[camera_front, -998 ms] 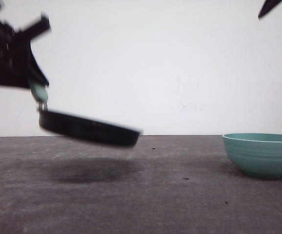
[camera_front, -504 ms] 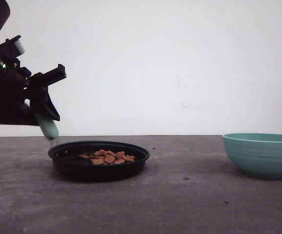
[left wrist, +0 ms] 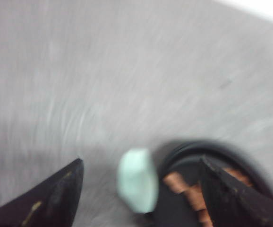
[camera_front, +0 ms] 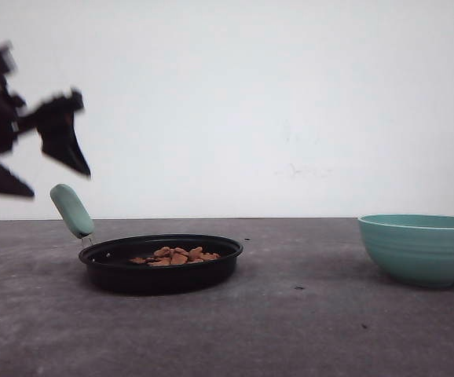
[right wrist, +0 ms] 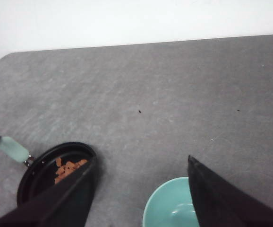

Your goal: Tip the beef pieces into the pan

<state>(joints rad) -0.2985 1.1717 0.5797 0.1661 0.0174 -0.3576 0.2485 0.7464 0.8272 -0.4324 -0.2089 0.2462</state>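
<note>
Beef pieces [camera_front: 176, 256] are heaped inside the pan [camera_front: 162, 263], which is set flat on the desk [camera_front: 290, 330], so the pour looks done. The left gripper [left wrist: 139, 189] is spread wide above the mint handle [camera_front: 71, 210], holding nothing. The right gripper [right wrist: 141, 189] is held high, jaws wide, over the teal bowl [camera_front: 421, 248].

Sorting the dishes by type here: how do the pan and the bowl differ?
The pan is black and shallow; the bowl is teal and deeper. The pan has a pale green handle; the bowl has none. The pan holds beef pieces; the bowl looks empty in the right wrist view. Both are round and rest on the table.
</note>
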